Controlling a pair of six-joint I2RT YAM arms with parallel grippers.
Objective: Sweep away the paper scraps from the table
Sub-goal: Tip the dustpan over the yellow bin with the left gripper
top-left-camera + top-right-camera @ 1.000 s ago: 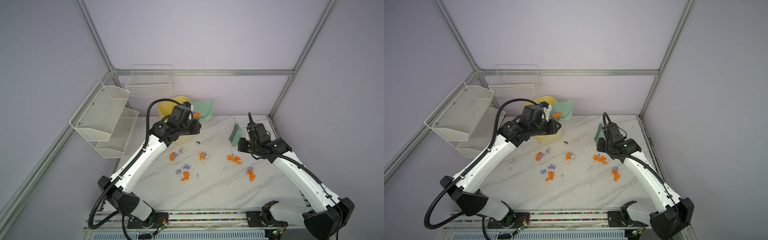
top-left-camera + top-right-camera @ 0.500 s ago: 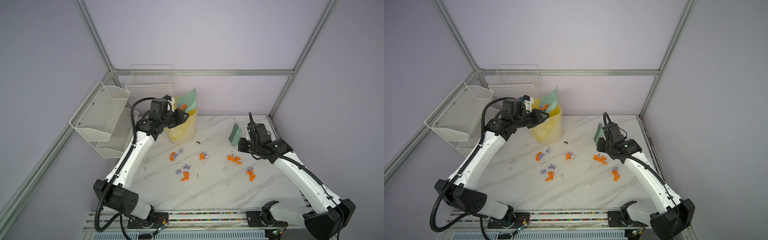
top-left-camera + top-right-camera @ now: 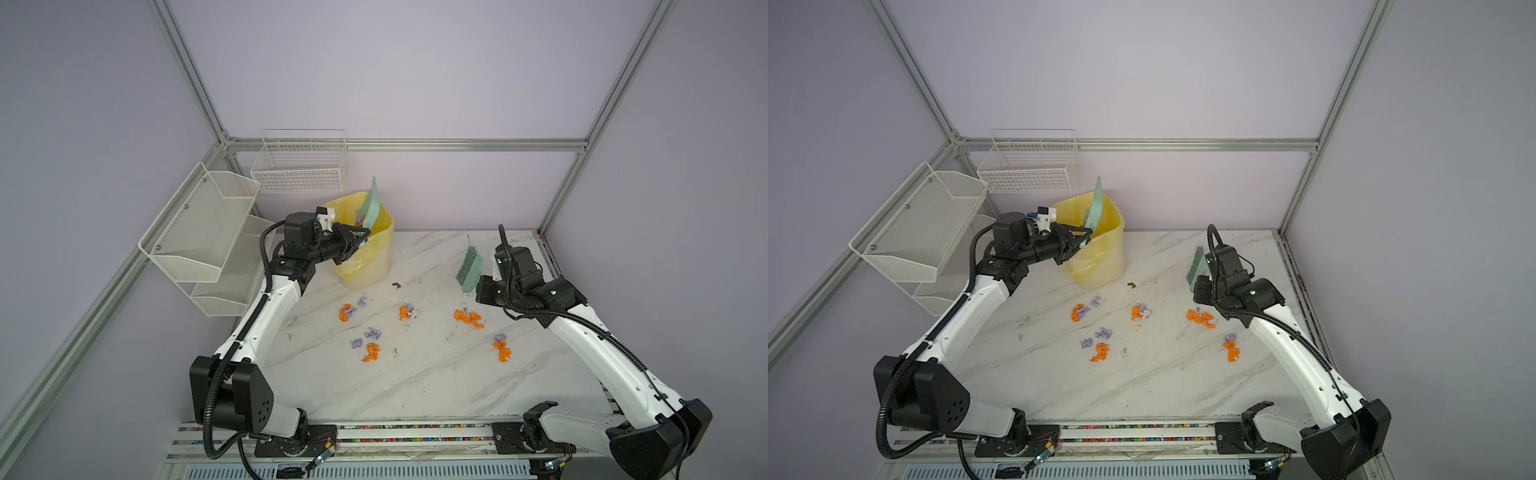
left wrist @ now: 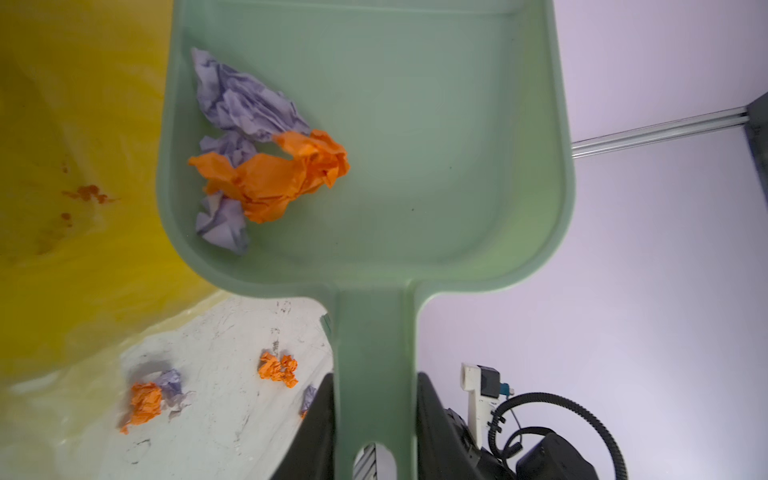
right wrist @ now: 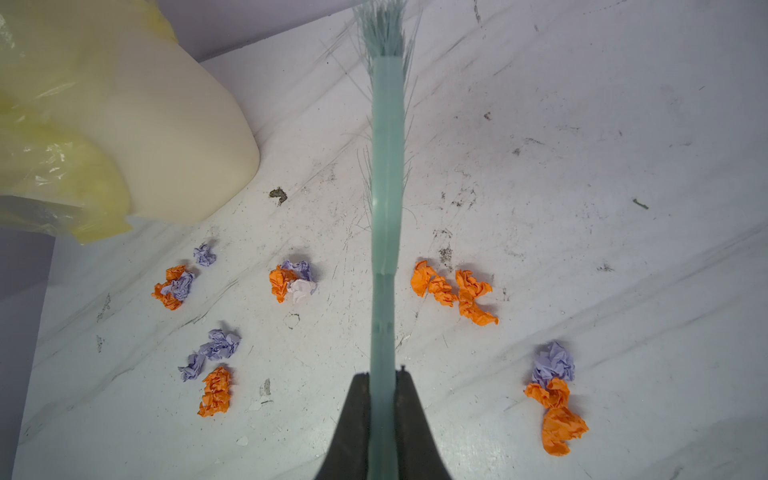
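Now the left end effector [image 3: 355, 241] is pinching the handle of the dustpan [image 4: 415, 145] above the yellow bin [image 3: 370, 270] at eleven o'clock, the right end effector [image 5: 382, 386] is gripping the brush [image 3: 469, 270] at two o'clock, and paper scraps [image 3: 467, 319] are lying around the middle of the counter [image 3: 415, 382].

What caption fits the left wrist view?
Left gripper holds the green dustpan, loaded with orange and lilac paper scraps, at the yellow bin.

Five loose clusters of paper scraps [image 3: 468, 319] are lying on the bench [image 3: 415, 386], holding about seven orange wads and six lilac. One dustpan [image 4: 415, 145] is carrying one orange wad plus two or three lilac. One brush [image 3: 471, 270], one bin [image 3: 370, 266] and several wire baskets [image 3: 300, 166] are showing.
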